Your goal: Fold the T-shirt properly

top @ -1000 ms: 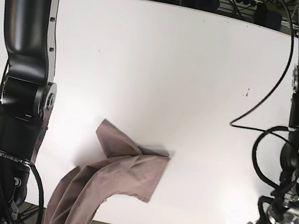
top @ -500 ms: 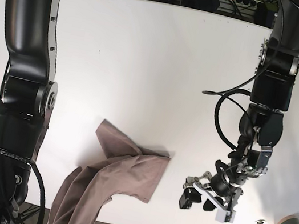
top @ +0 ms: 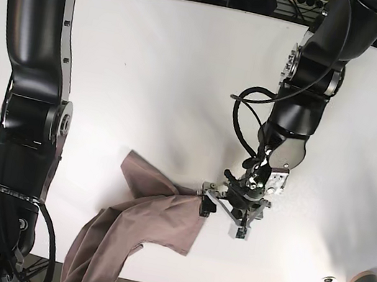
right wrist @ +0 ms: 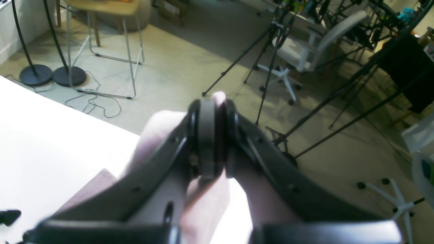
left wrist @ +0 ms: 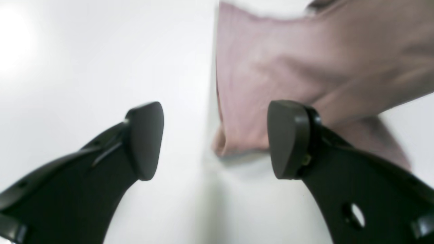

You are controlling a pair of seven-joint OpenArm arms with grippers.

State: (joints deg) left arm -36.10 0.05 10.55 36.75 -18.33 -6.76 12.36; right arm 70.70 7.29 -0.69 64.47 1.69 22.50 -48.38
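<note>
Left tool (top: 222, 216) spread wide at the T-shirt (top: 150, 233) corner on the table (top: 185, 75), cloth partly held up; right tool (right wrist: 212, 135) clamped on cloth.

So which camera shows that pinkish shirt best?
The base view: the T-shirt lies crumpled, one end held up by the right gripper. The left wrist view shows only a blurred corner; the right wrist view, cloth in closed jaws.

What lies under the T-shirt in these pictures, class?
The T-shirt lies crumpled on the white table, partly lifted off it by the right gripper. Bare tabletop surrounds it. Whether anything else lies beneath the folds cannot be seen. The open left gripper sits at its corner.
</note>
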